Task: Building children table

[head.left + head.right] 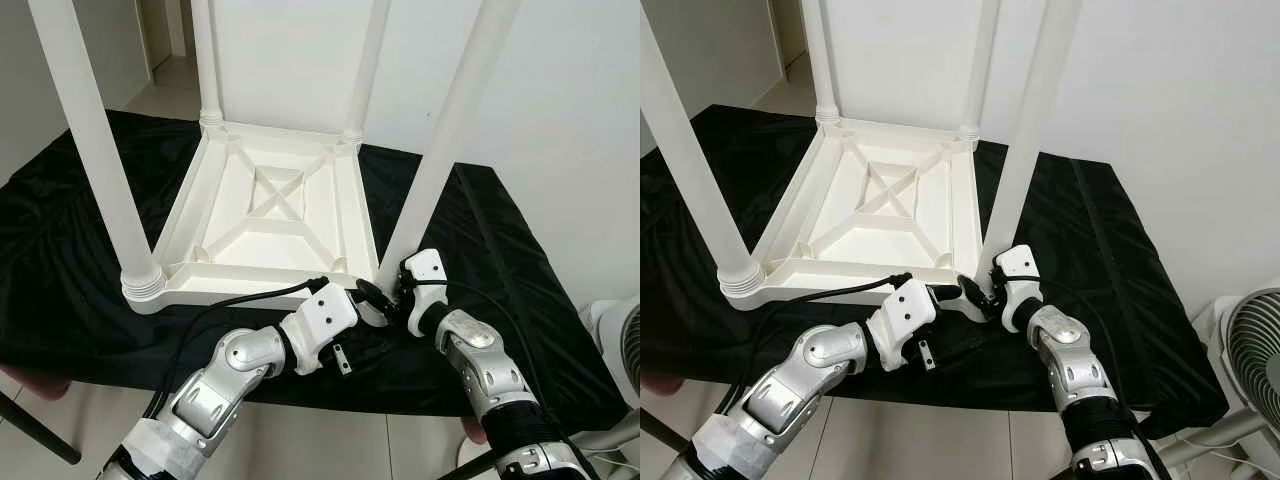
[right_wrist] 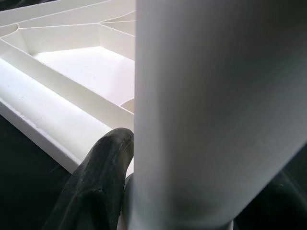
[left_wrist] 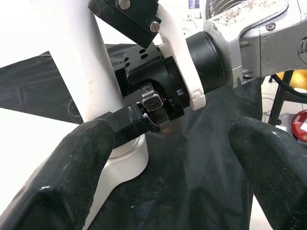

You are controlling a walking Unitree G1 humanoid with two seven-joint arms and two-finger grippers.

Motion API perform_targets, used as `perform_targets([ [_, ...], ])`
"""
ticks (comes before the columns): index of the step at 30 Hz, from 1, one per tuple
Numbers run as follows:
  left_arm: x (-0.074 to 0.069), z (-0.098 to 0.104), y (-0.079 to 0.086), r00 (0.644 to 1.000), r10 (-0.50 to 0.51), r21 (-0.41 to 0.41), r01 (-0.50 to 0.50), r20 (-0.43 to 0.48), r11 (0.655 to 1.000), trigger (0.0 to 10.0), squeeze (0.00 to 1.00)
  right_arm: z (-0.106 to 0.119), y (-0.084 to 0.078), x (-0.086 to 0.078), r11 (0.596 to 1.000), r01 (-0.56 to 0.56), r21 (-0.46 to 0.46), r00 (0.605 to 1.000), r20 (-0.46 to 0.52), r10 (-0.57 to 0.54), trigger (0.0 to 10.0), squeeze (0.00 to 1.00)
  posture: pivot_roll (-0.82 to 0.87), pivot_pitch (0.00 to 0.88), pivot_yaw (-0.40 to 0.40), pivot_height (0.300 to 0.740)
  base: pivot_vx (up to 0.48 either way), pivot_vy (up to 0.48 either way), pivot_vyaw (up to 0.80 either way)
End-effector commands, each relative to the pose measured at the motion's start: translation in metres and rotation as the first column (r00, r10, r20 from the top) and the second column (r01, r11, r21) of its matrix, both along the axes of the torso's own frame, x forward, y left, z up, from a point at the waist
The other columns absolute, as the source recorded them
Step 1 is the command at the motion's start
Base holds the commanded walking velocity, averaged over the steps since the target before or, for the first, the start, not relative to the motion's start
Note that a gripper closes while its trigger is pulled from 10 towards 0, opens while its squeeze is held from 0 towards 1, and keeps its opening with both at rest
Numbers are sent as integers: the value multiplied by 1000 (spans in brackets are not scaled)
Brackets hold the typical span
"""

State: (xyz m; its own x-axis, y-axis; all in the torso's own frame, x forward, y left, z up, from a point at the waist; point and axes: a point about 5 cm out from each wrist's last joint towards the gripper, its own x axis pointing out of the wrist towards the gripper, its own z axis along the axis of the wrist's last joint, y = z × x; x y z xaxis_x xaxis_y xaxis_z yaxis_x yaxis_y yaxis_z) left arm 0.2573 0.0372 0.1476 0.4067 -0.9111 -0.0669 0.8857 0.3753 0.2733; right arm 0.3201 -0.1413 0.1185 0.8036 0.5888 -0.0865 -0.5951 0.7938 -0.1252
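Observation:
A white plastic children's table lies upside down on a black cloth, its four legs pointing up. My right gripper is shut on the base of the near right leg. In the right wrist view that leg stands between the fingers, one black pad pressed against it. My left gripper is open, just left of the right gripper at the same corner. Its fingertips spread wide around the leg's ribbed collar and the right gripper's finger.
The black cloth covers a low surface whose front edge runs just under my forearms. A white fan stands on the floor at the right. The near left leg rises tall. A white wall is behind.

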Motion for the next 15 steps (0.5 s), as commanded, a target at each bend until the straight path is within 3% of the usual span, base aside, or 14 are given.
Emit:
perform_targets([
  [1,-2,1,-2,999,-42,14,42,2,999,10000,0,-9,-1,-2,1000,-13,-23,999,-33,13,3490,0,-71,0,-94,740,0,0,0],
  [2,-2,1,-2,999,-44,14,44,3,999,10000,0,-9,-3,-2,1000,-5,-18,999,-35,4,9922,0,-74,0,-95,740,0,0,0],
  [12,-3,0,-4,999,-52,13,52,1,999,10000,0,-3,1,-6,990,132,44,991,-34,-130,10000,0,-76,0,-103,740,0,0,0],
  [14,-4,0,-5,998,-55,12,55,0,998,10000,0,-2,9,-12,946,307,104,952,-41,-305,10000,0,-82,0,-102,740,0,0,0],
  [15,-4,0,-5,998,-55,12,55,0,998,10000,0,-2,9,-12,946,307,104,952,-41,-305,10000,0,-82,0,-102,740,0,0,0],
])
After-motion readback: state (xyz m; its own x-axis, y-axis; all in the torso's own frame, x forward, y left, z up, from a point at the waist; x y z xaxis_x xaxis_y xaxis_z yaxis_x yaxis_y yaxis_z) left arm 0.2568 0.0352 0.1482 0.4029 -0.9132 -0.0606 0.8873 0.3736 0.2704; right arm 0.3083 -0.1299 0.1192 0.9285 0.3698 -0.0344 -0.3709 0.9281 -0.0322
